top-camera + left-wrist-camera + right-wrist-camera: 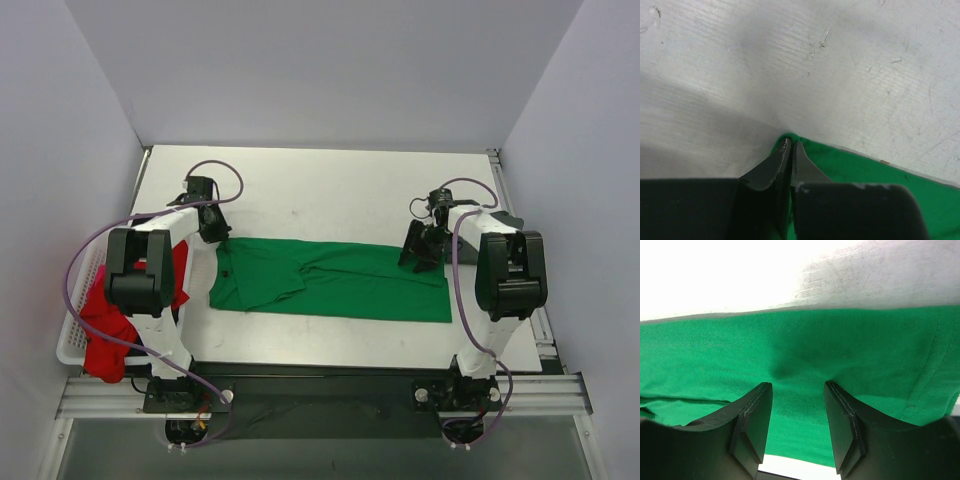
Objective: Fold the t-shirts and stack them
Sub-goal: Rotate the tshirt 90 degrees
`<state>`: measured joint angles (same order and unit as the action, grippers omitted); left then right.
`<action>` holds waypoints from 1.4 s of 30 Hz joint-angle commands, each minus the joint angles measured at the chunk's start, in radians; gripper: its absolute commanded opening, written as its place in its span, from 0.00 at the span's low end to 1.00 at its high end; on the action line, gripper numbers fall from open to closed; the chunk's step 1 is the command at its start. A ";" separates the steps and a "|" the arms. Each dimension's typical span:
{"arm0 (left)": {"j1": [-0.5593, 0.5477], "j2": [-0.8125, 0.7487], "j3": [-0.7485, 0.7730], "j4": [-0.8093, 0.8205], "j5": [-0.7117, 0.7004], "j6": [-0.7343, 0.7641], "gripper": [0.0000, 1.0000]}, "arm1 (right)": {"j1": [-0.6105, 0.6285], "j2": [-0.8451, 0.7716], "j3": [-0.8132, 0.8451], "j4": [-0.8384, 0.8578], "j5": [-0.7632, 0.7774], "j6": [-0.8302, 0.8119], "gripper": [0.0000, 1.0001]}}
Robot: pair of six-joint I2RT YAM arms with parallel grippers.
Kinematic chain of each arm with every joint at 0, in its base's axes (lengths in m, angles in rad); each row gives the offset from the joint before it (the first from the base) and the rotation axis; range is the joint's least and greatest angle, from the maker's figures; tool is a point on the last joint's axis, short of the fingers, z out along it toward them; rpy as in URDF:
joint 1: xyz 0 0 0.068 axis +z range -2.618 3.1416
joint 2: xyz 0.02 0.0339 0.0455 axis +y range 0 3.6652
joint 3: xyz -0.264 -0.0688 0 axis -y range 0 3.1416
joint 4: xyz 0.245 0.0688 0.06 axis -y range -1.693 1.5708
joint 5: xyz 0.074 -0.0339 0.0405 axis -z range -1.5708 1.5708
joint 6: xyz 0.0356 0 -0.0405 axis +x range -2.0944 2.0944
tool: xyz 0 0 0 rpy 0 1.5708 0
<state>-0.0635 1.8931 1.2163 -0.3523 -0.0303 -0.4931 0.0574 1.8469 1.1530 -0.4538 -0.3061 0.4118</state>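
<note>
Plainly, two t-shirts are in sight, one green and one red. The green t-shirt (340, 285) lies flat on the table (330, 190), doubled into one long band that runs from nine o'clock to three o'clock across the middle, with a looser fold of cloth bunched toward its nine o'clock end. The red t-shirt (105, 330) is a crumpled heap at about eight o'clock, draped in and over the rim of the single white lattice basket (72, 345) that stands just beside the table's left edge (whether more cloth lies under the red heap cannot be told).

Two arms are at work, one at each end of the green band. The left gripper (790, 145) sits at the band's ten o'clock corner. Its two fingers are clenched nearly together, and the very tip of that green corner is nipped between them, low against the scratched table top. The right gripper (797, 387) is at the band's two o'clock edge. Its two jaws stand released, well apart, above the green cloth. Cloth shows in the gap between the pads, and a small dark pucker lies just beyond the tips. The shirt's stitched hem runs down the right side of that wrist view.
</note>
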 commanded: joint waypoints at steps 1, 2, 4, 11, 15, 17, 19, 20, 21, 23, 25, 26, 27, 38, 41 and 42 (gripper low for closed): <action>0.004 -0.020 0.028 -0.013 -0.037 0.004 0.00 | -0.016 0.044 0.001 -0.060 0.058 -0.013 0.47; 0.004 -0.020 0.028 -0.010 -0.037 0.004 0.00 | -0.016 0.044 0.001 -0.060 0.058 -0.014 0.47; 0.002 -0.022 0.029 0.004 -0.031 0.007 0.00 | -0.018 0.048 0.004 -0.063 0.056 -0.018 0.47; -0.022 -0.025 0.086 0.019 0.004 0.041 0.24 | -0.016 0.046 0.016 -0.068 0.044 -0.027 0.47; -0.030 -0.045 0.126 -0.001 0.004 0.022 0.42 | -0.014 0.035 0.025 -0.069 0.038 -0.033 0.47; -0.035 -0.058 0.134 0.003 0.009 0.008 0.46 | -0.014 0.034 0.030 -0.069 0.035 -0.037 0.47; -0.036 -0.080 0.144 -0.002 0.009 0.002 0.52 | -0.016 0.028 0.034 -0.071 0.029 -0.042 0.47; -0.036 -0.086 0.149 -0.005 0.007 -0.001 0.52 | -0.016 0.028 0.036 -0.071 0.025 -0.041 0.47; -0.042 -0.101 0.158 -0.007 0.006 -0.002 0.53 | -0.016 0.023 0.036 -0.072 0.019 -0.042 0.47; -0.050 -0.115 0.166 -0.016 0.000 -0.004 0.53 | -0.011 0.005 0.037 -0.072 0.012 -0.042 0.47; -0.076 -0.135 0.167 -0.022 -0.002 -0.001 0.53 | -0.010 -0.015 0.034 -0.072 0.005 -0.044 0.47; -0.087 -0.143 0.166 -0.028 -0.002 -0.002 0.54 | -0.007 -0.021 0.034 -0.071 0.004 -0.045 0.47; -0.108 -0.156 0.163 -0.034 0.006 -0.002 0.54 | -0.005 -0.028 0.034 -0.071 0.002 -0.047 0.47; -0.281 -0.206 -0.043 -0.037 0.190 -0.120 0.54 | 0.004 -0.038 -0.012 -0.068 0.013 -0.068 0.47; -0.303 -0.190 -0.083 -0.022 0.233 -0.142 0.53 | 0.007 -0.025 -0.024 -0.069 0.018 -0.068 0.47; -0.306 -0.174 -0.089 -0.022 0.243 -0.144 0.54 | 0.007 -0.022 -0.032 -0.069 0.021 -0.065 0.47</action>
<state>-0.3614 1.7142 1.1332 -0.3969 0.1406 -0.5926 0.0570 1.8446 1.1530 -0.4736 -0.3145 0.3622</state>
